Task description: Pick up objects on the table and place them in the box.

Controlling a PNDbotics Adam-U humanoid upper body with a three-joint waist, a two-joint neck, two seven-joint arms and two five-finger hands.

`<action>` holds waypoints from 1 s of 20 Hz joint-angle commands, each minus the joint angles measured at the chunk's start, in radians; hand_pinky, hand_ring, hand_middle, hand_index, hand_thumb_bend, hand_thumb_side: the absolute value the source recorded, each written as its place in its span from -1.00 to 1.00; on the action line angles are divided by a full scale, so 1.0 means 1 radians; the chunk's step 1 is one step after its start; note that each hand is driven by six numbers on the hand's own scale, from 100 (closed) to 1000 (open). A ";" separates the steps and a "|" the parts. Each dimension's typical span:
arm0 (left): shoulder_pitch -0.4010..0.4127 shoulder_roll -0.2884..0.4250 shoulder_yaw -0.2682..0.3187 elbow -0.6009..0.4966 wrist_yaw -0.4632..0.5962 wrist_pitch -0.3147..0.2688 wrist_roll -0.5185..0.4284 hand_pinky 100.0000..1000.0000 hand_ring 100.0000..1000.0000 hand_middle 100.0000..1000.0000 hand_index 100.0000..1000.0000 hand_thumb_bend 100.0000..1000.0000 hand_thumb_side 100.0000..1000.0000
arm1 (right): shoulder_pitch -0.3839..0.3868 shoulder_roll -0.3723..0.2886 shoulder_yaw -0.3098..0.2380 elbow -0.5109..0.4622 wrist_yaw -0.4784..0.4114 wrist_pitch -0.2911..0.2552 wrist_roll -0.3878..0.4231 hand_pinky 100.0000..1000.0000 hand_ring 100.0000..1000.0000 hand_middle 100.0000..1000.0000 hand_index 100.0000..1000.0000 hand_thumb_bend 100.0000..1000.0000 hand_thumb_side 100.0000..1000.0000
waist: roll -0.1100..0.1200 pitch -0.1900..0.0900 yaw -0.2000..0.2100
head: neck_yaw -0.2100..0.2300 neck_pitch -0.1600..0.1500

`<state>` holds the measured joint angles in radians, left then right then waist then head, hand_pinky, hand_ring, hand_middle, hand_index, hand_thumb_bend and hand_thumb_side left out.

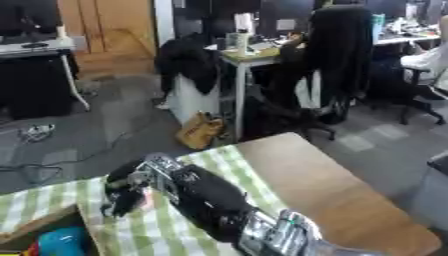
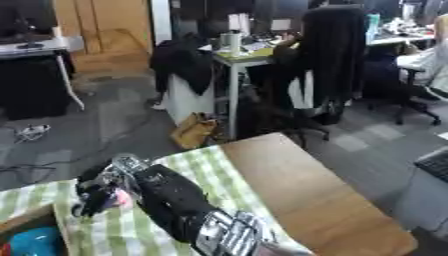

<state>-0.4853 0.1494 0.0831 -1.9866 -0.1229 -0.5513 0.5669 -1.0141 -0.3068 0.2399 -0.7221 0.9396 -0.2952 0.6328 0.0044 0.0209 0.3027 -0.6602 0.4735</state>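
My right arm reaches in from the lower right across the green-checked cloth [image 1: 219,160]. Its hand [image 1: 122,192] hangs just above the cloth by the far right corner of the cardboard box [image 1: 48,222], fingers curled downward. A small pink thing [image 2: 123,199] shows between the fingers and the palm; its shape is blurred. Inside the box lie a blue rounded object [image 1: 61,241] and a bit of red [image 1: 32,248]. My left hand shows in neither view.
The cloth covers only the left part of the wooden table [image 1: 350,195], and bare wood runs to the right edge. Beyond the table lie the office floor, a white desk [image 1: 241,60], black chairs and a brown bag [image 1: 199,131].
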 commanded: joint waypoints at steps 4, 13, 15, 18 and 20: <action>-0.008 0.011 0.000 -0.013 -0.004 -0.005 0.004 0.63 0.72 0.62 0.69 -0.65 1.00 | -0.029 -0.063 0.009 -0.071 -0.176 0.041 0.095 -1.00 -1.00 -0.97 -0.19 -1.00 0.22 | -0.010 -0.028 -0.004 | 0.081 0.017; -0.006 0.016 0.000 -0.013 -0.009 -0.002 0.006 0.63 0.72 0.62 0.69 -0.66 1.00 | -0.066 -0.133 0.018 -0.168 -0.389 0.134 0.164 -1.00 -1.00 -1.00 -0.18 -1.00 0.22 | -0.015 -0.030 -0.008 | 0.225 0.026; -0.005 0.016 0.000 -0.013 -0.009 -0.001 0.006 0.63 0.72 0.62 0.69 -0.66 1.00 | -0.071 -0.142 0.014 -0.188 -0.433 0.149 0.154 -1.00 -1.00 -1.00 -0.18 -1.00 0.23 | -0.016 -0.029 -0.009 | 0.248 0.021; -0.005 0.016 -0.001 -0.013 -0.010 -0.001 0.007 0.63 0.72 0.62 0.69 -0.66 1.00 | -0.074 -0.152 0.013 -0.224 -0.489 0.175 0.100 -1.00 -1.00 -1.00 -0.18 -1.00 0.24 | -0.016 -0.027 -0.009 | 0.265 0.012; -0.005 0.016 0.000 -0.013 -0.010 0.000 0.008 0.63 0.72 0.62 0.69 -0.66 1.00 | -0.076 -0.155 0.013 -0.249 -0.519 0.197 0.037 -1.00 -1.00 -1.00 -0.18 -1.00 0.26 | -0.016 -0.026 -0.009 | 0.267 0.006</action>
<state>-0.4817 0.1495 0.0831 -1.9866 -0.1298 -0.5497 0.5685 -1.0584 -0.4296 0.2595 -0.9345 0.4477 -0.1096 0.7020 0.0006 0.0189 0.2947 -0.3997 0.4923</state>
